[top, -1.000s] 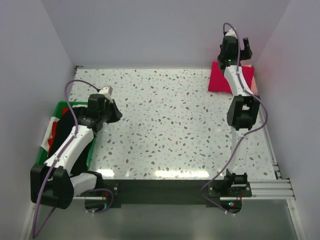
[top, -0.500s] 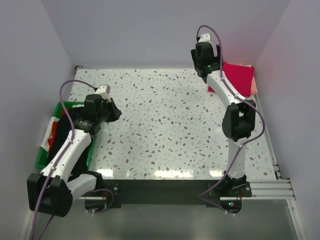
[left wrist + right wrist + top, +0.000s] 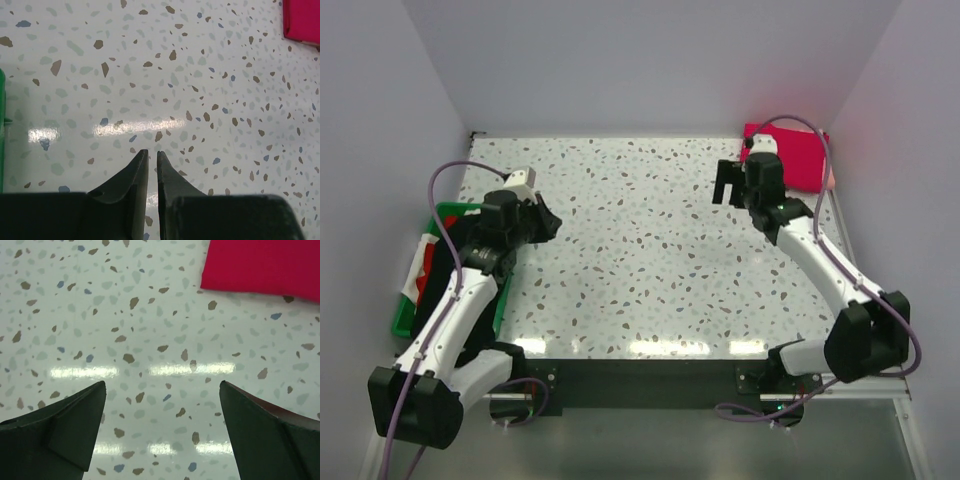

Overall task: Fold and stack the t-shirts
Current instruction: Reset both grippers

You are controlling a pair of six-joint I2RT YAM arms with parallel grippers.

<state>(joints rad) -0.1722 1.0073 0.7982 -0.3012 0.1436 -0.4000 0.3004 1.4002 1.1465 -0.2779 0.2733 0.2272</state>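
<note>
Speckled stone-pattern laminate covered the bench (image 3: 650, 250), pale with brown and grey flecks, and most of it lay bare between the two arms. A green crate (image 3: 404, 318) sat at its left edge. The left arm lay across it, so I could make out only a dark cloth (image 3: 448, 262) and a scrap of red and white inside, not what they were.

The crimson t-shirt (image 3: 798, 158) lay folded flat in the far right corner, with a purple cable (image 3: 817, 135) looping over it. The salmon pink t-shirt (image 3: 830, 178) showed only as a thin sliver at the red one's right edge; whether it lay under or beside it I could not tell.

The right pincer (image 3: 725, 185) hung over bare bench just left of the crimson shirt, clear of it. From the right wrist its fingers stood wide apart (image 3: 161, 382) with nothing between them, and the shirt's folded edge was cut off by the top of that view.

The left pincer (image 3: 548, 222) pointed out over the bench beside the crate's far corner, well apart from both shirts. From the left wrist its tips (image 3: 152, 152) stood only a crack apart, gripping nothing, and the crimson shirt showed as a cut-off corner at top right.
</note>
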